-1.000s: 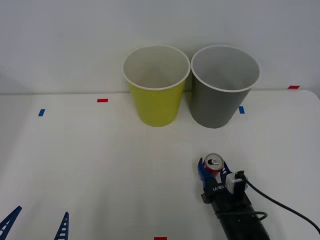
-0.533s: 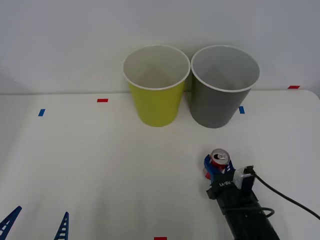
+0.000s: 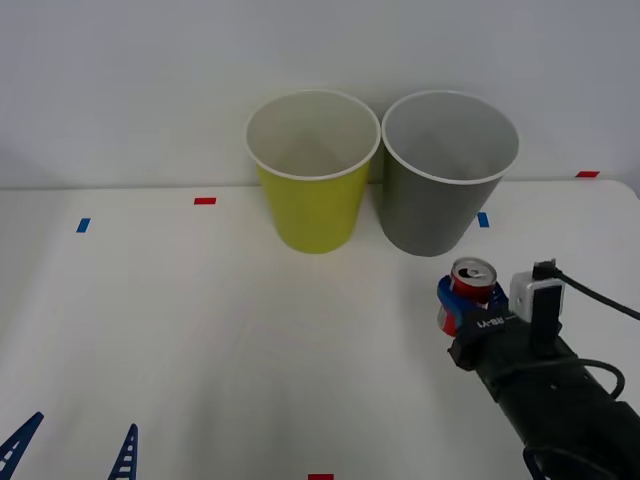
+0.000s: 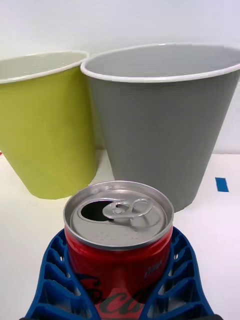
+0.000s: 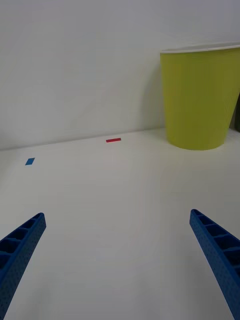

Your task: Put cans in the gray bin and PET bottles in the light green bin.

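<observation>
White table [image 3: 200, 330] w/ plain wall behind. My right gripper [image 3: 466, 303] is clamped round the red can [image 3: 472, 283], upright, just in front of the gray bin [image 3: 440, 190]. Opened, prob. empty: light, thin-walled, so grip mid-body gently. Left gripper [image 3: 75, 445] idle, spread wide.

Upright red can [image 3: 472, 283] near gray bin [image 3: 440, 190], beside light green bin [image 3: 312, 180].

The blue fingers [image 4: 52, 280] of the right hand [image 3: 462, 300] hid the red can's [image 3: 471, 285] lower sides. At 6 o'clock the right wrist view's edge cut off its base. The gray bin [image 5: 237, 112] was a sliver at 3 o'clock in the left wrist view.
</observation>
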You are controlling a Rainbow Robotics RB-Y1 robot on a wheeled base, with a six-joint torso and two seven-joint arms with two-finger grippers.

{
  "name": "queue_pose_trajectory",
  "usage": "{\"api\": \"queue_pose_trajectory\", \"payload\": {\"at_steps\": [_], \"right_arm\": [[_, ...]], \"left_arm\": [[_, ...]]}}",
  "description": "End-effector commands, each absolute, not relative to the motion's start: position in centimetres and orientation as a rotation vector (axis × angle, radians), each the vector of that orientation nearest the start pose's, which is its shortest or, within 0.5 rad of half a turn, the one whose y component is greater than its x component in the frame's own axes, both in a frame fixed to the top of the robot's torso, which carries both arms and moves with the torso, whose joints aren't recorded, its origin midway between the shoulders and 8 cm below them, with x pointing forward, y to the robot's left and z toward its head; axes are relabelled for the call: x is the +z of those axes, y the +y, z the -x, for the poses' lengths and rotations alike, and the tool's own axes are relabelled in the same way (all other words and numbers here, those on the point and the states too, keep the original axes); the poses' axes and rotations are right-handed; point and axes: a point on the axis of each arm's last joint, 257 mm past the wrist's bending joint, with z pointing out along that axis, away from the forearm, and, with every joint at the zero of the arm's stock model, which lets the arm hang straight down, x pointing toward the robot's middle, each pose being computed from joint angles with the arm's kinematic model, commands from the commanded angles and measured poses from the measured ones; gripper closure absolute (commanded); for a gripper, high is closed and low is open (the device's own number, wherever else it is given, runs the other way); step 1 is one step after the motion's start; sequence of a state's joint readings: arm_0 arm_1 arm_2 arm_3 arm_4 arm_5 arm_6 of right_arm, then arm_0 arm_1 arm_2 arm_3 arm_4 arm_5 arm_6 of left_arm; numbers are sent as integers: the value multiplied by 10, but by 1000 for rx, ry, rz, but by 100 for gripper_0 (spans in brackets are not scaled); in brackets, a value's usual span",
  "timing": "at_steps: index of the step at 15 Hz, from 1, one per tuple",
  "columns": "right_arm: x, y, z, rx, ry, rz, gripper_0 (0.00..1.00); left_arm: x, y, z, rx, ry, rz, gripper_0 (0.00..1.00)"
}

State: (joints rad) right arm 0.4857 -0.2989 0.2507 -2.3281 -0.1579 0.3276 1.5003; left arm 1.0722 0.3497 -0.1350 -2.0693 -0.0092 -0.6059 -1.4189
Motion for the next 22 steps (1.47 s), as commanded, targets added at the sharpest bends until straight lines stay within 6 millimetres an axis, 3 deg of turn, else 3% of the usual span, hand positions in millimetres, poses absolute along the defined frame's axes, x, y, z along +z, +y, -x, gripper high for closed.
{"api": "queue_pose_trajectory", "payload": {"at_steps": [1, 9, 16, 19, 22], "right_arm": [[-139, -182, -393, 218, 1713, 139, 97], [-79, -178, -406, 180, 1732, 233, 97], [-7, -169, -431, 169, 1631, 321, 98], [14, -171, -463, 146, 1598, 316, 98], [31, -187, -496, 112, 1579, 278, 98]], "left_arm": [[-232, 277, -226, 9, 1554, -125, 0], [-232, 277, -226, 9, 1554, -125, 0], [-232, 277, -226, 9, 1554, -125, 0], [-232, 277, -226, 9, 1554, -125, 0], [-232, 277, -226, 9, 1554, -125, 0]]}}
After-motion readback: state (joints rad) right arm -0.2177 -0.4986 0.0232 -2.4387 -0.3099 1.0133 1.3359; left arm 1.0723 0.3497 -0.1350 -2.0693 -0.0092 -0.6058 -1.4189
